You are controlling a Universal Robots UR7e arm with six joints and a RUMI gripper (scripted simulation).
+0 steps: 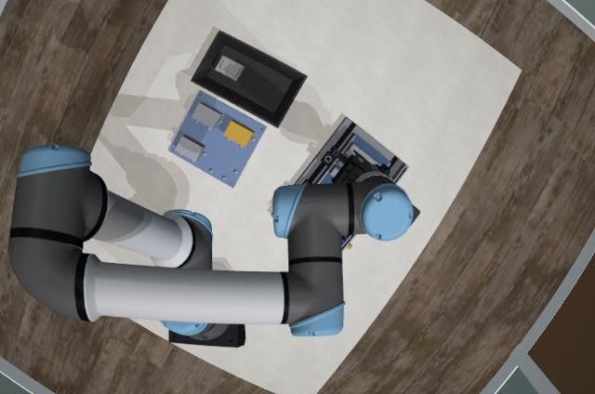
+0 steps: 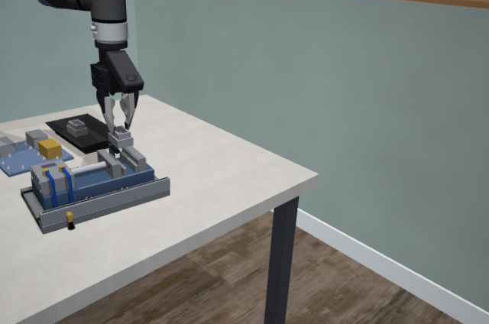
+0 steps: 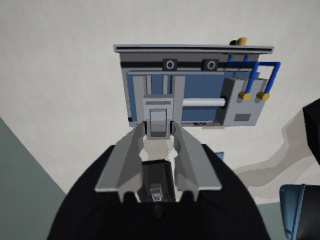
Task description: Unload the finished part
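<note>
Grey metal fingers of the claw (image 2: 118, 124) pinched nearly closed on the raised top of the finished part (image 2: 120, 138), one finger on each side. Grips it from straight above, wrist vertical.

Holds the part just over the gap between the vise (image 2: 98, 182) jaws, apparently free of them and no longer seated. In the wrist view, shows the pocketed block (image 3: 158, 112) squarely between the fingertips, with the vise body and its blue hoses below.

So, by judgement: grasp done, extraction done or all but done. Transfer and placing not yet begun.

Farther out, towards the back of the worktop (image 2: 217, 166), lies the black outfeed tray (image 1: 259, 82), well apart from the claw. Carries one pocketed part (image 1: 227, 67) at one end, with bare tray floor beside it, seemingly room enough for a second.

Between tray and robot base lies a blue fixture plate (image 1: 218, 154) with two grey blocks and a yellow block (image 1: 238, 133); plays no role in this task.

Left to do: rise enough to clear the vise, cross to the tray, lower onto the bare floor next to the resting part without knocking it, release.
</note>
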